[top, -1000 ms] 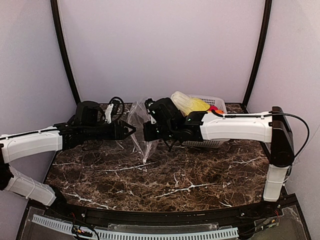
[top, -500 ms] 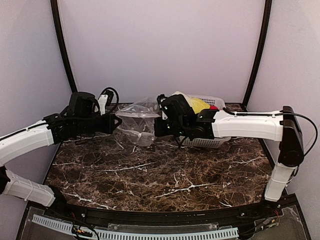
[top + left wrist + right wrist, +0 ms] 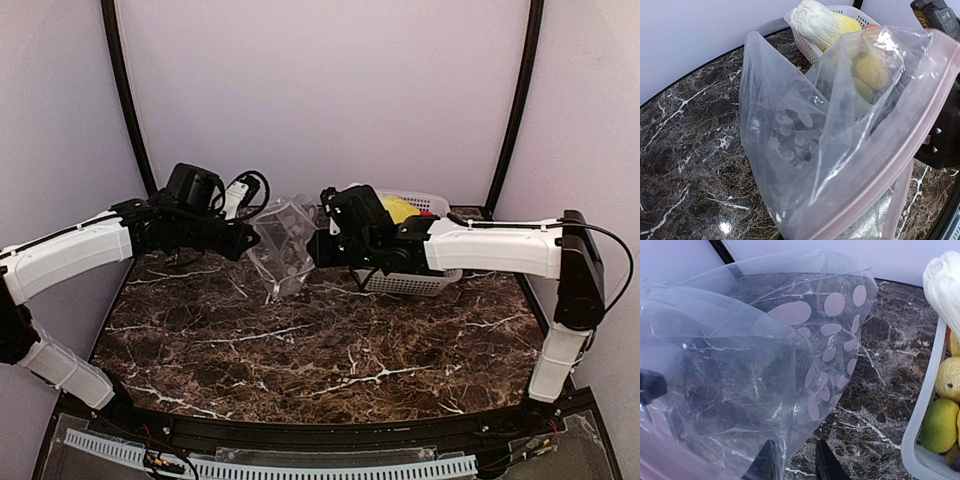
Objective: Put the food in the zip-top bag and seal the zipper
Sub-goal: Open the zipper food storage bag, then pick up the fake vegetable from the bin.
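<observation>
The zip-top bag (image 3: 283, 250) is clear with pale dots and hangs above the marble table between both grippers. My left gripper (image 3: 243, 241) is at its left edge. In the left wrist view the bag (image 3: 805, 140) covers the fingers, and the pinkish zipper (image 3: 918, 127) runs across close to the lens. My right gripper (image 3: 314, 250) is at the bag's right side. Its fingers (image 3: 794, 441) stand apart, with the bag (image 3: 765, 365) edge draped over the left one. The food (image 3: 398, 208) lies in the white basket (image 3: 415, 285): a pale napa cabbage (image 3: 815, 22) and a yellow-green fruit (image 3: 939, 425).
The basket's rim (image 3: 927, 405) stands just right of the right gripper, at the back right of the table. Black frame poles (image 3: 128, 100) rise at the back corners before the pale walls. Dark marble tabletop (image 3: 330, 350) stretches towards the near edge.
My left gripper has shut on the bag's left edge and swung back and up. The bag went from hanging off the right gripper to spread between both. The right fingers have parted.
</observation>
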You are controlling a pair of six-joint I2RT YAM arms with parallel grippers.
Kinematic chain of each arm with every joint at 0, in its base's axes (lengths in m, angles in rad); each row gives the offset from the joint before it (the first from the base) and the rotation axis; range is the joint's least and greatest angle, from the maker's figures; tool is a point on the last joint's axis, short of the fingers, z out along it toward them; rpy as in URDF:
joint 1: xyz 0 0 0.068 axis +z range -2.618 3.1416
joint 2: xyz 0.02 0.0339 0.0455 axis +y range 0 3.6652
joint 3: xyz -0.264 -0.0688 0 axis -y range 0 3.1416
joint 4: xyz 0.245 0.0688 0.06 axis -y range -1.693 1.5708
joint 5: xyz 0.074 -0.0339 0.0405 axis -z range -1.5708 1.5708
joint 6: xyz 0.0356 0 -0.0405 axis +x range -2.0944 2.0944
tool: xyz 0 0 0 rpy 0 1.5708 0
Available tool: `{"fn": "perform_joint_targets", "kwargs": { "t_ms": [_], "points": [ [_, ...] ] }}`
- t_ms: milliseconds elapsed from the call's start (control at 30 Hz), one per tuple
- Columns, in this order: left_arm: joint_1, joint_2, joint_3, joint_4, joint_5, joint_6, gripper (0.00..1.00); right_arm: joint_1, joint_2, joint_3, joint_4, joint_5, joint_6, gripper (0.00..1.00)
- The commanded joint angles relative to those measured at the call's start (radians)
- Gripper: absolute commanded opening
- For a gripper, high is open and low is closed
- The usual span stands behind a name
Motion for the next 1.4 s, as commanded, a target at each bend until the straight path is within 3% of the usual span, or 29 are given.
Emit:
{"fn": "perform_joint_targets", "kwargs": {
  "t_ms": [0,67,200,367,533,700,1033,1367],
  "points": [
    [0.007,0.079,0.075,-0.066,0.019,0.074,0.01,-0.008,-0.027,-0.043,0.050,-0.105,-0.085,0.51],
    [0.007,0.110,0.106,-0.084,0.013,0.104,0.01,-0.009,-0.076,-0.078,0.072,-0.184,-0.152,0.66],
    [0.011,0.119,0.110,-0.076,-0.021,0.105,0.01,-0.008,-0.228,-0.173,0.089,-0.348,-0.259,0.81],
    [0.028,0.035,0.012,-0.015,-0.068,0.098,0.01,-0.010,-0.406,-0.251,0.009,-0.351,-0.340,0.98],
    [0.030,-0.036,-0.028,0.008,-0.085,0.094,0.01,-0.067,-0.463,-0.250,-0.113,-0.180,-0.391,0.99],
    [0.030,-0.052,-0.027,-0.008,-0.127,0.096,0.01,-0.179,-0.422,-0.214,-0.149,-0.159,-0.439,0.99],
    [0.031,-0.046,-0.025,-0.025,-0.149,0.136,0.01,-0.400,-0.169,-0.063,-0.144,-0.224,-0.567,0.99],
    [0.031,-0.065,-0.021,-0.027,-0.135,0.138,0.01,-0.484,0.073,0.093,-0.073,-0.186,-0.823,0.99]
  ]
}}
